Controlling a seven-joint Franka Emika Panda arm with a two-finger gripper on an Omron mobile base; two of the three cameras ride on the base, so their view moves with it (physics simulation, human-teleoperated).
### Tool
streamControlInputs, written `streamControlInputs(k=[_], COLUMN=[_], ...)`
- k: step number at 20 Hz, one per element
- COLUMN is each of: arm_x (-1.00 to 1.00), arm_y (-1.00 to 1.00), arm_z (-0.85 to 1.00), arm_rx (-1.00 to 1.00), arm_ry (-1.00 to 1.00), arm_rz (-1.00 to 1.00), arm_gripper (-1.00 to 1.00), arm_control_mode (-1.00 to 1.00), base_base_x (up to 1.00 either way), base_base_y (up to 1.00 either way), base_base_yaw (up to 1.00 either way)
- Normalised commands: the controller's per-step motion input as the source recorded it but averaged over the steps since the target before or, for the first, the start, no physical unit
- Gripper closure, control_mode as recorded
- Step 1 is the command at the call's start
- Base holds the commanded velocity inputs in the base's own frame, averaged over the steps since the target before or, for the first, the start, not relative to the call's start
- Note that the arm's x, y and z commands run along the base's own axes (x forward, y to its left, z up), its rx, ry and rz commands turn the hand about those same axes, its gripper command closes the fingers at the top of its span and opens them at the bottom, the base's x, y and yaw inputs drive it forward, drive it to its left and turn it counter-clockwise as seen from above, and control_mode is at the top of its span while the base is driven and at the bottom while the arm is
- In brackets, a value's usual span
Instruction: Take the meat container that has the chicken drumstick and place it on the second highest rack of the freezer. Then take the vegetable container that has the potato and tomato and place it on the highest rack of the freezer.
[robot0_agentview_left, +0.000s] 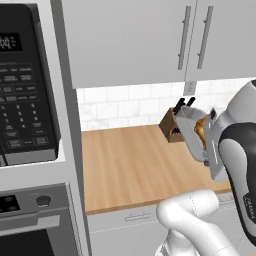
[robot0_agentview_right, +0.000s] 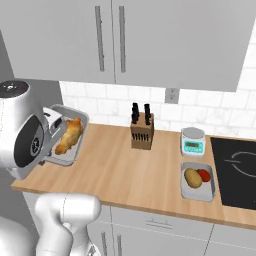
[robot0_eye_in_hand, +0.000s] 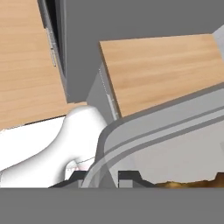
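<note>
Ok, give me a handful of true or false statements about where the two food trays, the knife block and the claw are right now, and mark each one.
1. The tray with the chicken drumstick is lifted off the counter and tilted steeply. True.
2. The claw is open and holds nothing. False: it is shut on the rim of the drumstick tray.
3. The potato and the tomato share one tray on the counter. True.
4. The knife block lies on its side. False: it stands upright near the wall.
5. The vegetable tray sits on the stovetop. False: it rests on the wood beside the stovetop.
</note>
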Motion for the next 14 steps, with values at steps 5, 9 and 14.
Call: streamControlInputs(k=[5,9,14], arm_x=[-0.12,0.0,0.0], arm_y=[0.05,0.0,0.0], arm_z=[-0.03,0.0,0.0], arm_rx=[0.01,0.0,0.0], arm_ry=[0.03,0.0,0.0], arm_rz=[0.0,0.0,0.0], arm_gripper=[1.0,1.0,1.0], arm_control_mode=[1.0,1.0,1.0], base_base_x=[-0.19,-1.0,-0.84], base_base_y=[0.04,0.17,0.23], base_base_yaw=[0.0,0.12,0.6])
